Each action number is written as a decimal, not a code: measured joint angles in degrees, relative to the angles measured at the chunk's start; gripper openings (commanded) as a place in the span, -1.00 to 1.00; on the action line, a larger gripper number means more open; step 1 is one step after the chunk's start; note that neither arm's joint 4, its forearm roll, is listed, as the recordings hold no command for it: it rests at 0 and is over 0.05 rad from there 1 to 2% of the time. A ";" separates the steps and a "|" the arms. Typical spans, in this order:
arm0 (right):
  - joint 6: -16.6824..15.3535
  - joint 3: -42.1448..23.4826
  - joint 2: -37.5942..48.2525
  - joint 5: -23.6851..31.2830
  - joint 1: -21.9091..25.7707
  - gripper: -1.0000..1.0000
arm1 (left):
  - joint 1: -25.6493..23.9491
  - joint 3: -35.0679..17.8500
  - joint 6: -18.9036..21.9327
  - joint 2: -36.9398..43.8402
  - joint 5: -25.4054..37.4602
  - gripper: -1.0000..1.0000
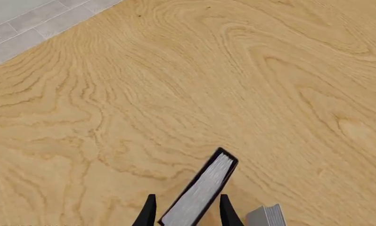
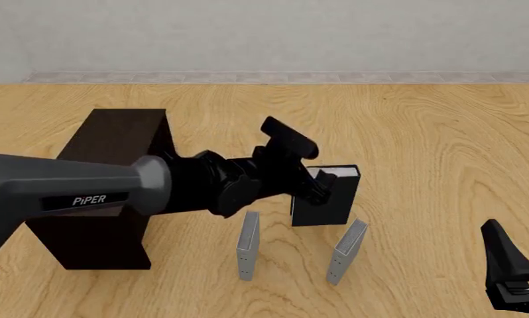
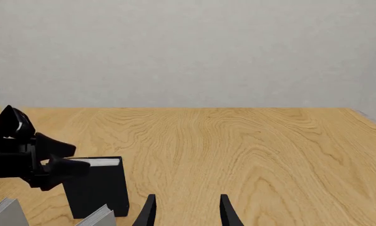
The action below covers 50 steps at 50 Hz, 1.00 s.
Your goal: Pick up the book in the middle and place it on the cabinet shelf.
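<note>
Left arm reaching across the table centre, right arm parked low at the near right.

The left arm (image 2: 79, 189) stretches in from the front view's left, its black link marked "PiPER" leading to a black wrist and the left gripper (image 2: 319, 182), whose fingers (image 1: 149, 213) stand on either side of the book (image 2: 328, 199), close against its covers, with the white page edge between them in the left wrist view. The right gripper (image 3: 186, 211) sits at the front view's lower right corner, level, its two dark fingers parted with nothing between them.
</note>
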 measured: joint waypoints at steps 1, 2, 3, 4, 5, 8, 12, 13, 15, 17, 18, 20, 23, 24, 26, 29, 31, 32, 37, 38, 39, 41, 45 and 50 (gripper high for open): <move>0.00 0.00 0.00 0.00 0.00 1.00 | 0.02 0.02 -0.01 0.07 -0.05 1.00; 0.00 0.00 0.00 0.00 0.00 1.00 | 0.04 0.05 -0.03 0.13 -0.10 1.00; 0.00 0.00 0.00 0.00 0.00 1.00 | 0.06 0.07 -0.03 0.20 -0.14 1.00; 0.00 0.00 0.00 0.00 0.00 1.00 | 0.08 0.08 -0.05 0.26 -0.18 1.00; 0.00 0.00 0.00 0.00 0.00 1.00 | 0.10 0.09 -0.07 0.33 -0.22 1.00; 0.00 0.00 0.00 0.00 0.00 1.00 | 0.15 0.16 -0.11 0.53 -0.35 1.00; 0.00 0.00 0.01 0.00 0.00 1.00 | 0.18 0.30 -0.18 0.80 -0.58 1.00; 0.00 0.00 0.01 0.00 0.00 1.00 | 0.19 0.34 -0.22 0.86 -0.64 1.00; 0.00 0.00 0.01 0.00 0.00 1.00 | 0.20 0.40 -0.27 0.97 -0.74 1.00; 0.00 0.00 0.01 0.00 0.00 1.00 | 0.21 0.47 -0.31 1.07 -0.85 1.00; 0.00 0.00 0.01 0.00 0.00 1.00 | 0.22 0.50 -0.33 1.12 -0.90 1.00; 0.00 0.00 0.01 -0.01 0.00 1.00 | 0.22 0.56 -0.39 1.23 -1.00 1.00; 0.00 0.00 0.01 -0.01 0.00 1.00 | 0.19 0.67 -0.45 1.38 -1.16 1.00; 0.00 0.00 0.01 -0.01 0.00 1.00 | 0.19 0.70 -0.47 1.43 -1.21 1.00; 0.00 0.00 0.01 -0.01 0.00 1.00 | 0.18 0.75 -0.52 1.53 -1.30 1.00; 0.00 0.00 0.01 0.00 0.00 1.00 | 0.16 0.83 -0.60 1.67 -1.45 1.00; 0.00 0.00 0.01 0.00 0.00 1.00 | 0.16 0.88 -0.68 1.75 -1.56 1.00; 0.01 0.00 0.01 0.00 0.00 1.00 | 0.16 0.90 -0.72 1.80 -1.62 1.00; 0.00 0.00 0.00 0.00 0.00 1.00 | 0.08 1.13 -0.96 1.96 -1.97 1.00; 0.00 0.00 0.00 0.00 0.00 1.00 | 0.07 1.16 -1.02 1.98 -2.02 1.00; 0.00 0.00 0.01 0.00 0.00 1.00 | 0.06 1.19 -1.06 2.01 -2.07 1.00; 0.00 0.00 0.01 0.00 0.00 1.00 | 0.06 1.24 -1.14 2.09 -2.18 1.00; 0.00 0.00 0.01 0.00 0.00 1.00 | 0.09 1.29 -1.27 2.28 -2.37 1.00; 0.00 0.00 0.01 0.00 0.00 1.00 | 0.21 1.27 -1.37 2.58 -2.54 1.00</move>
